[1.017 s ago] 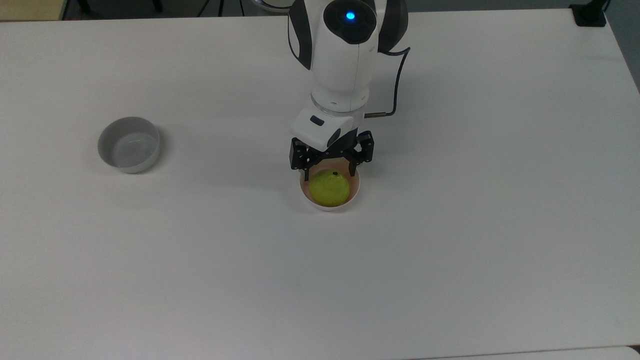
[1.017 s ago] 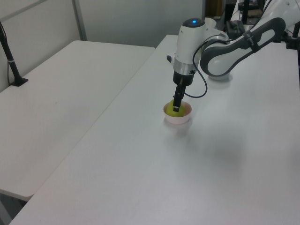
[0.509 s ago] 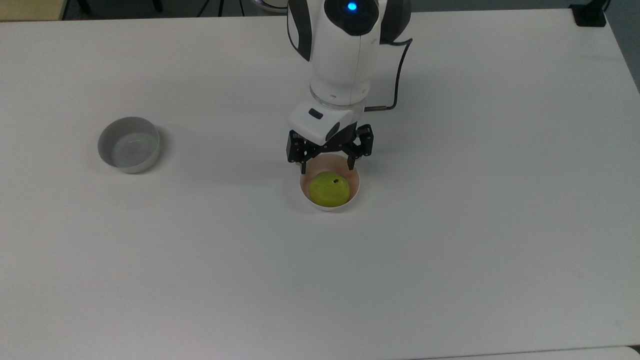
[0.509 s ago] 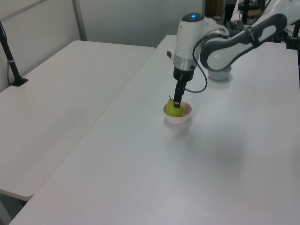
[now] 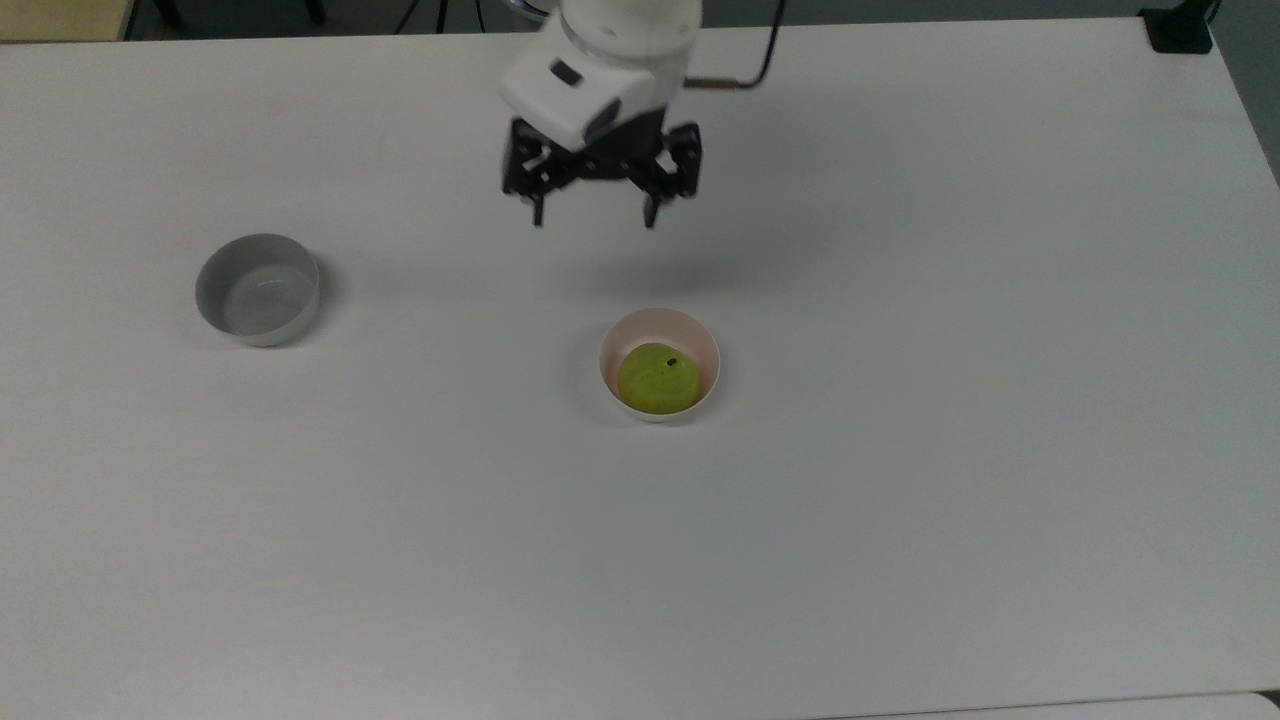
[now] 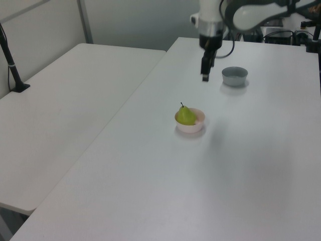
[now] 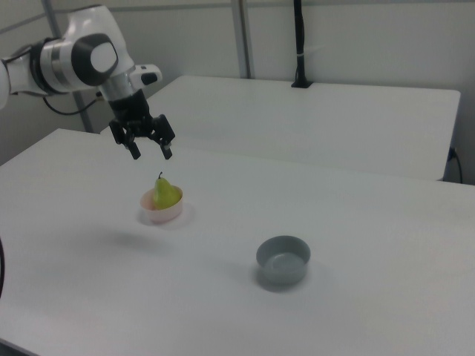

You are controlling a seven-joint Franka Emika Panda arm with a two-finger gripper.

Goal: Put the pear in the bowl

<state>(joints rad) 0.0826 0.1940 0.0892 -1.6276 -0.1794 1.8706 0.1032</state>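
Two fingers (image 5: 538, 212), both spread wide with nothing between them: my gripper (image 5: 594, 213) is released and hangs in the air above the table (image 5: 900, 500), well clear of everything on it. In the right view my gripper (image 7: 150, 151) is up over the bowl (image 7: 161, 208), with open air between my fingertips and the stem of the pear (image 7: 167, 194). In the left view my gripper (image 6: 205, 76) points straight down, apart from both dishes.

The pear (image 5: 658, 378) sits inside the bowl (image 5: 659, 328), the pale pink one, resting on its floor with the dark stem pointing up. In the left view the pear (image 6: 186, 115) stands upright in the bowl (image 6: 190, 126), stem above the rim. The grey bowl (image 5: 258, 289) stands well apart toward the top view's left and holds nothing.

As I judge it, the placing is done and what remains is the retreat. To do that well I would travel upward and away, not sweep sideways at low height, since the stem stands proud of the rim and a low pass could clip it and roll the fruit or shift the light bowl. I would leave my fingers spread until parked, and keep my path off the grey bowl (image 6: 234, 76), which in the left view lies just beyond my wrist.
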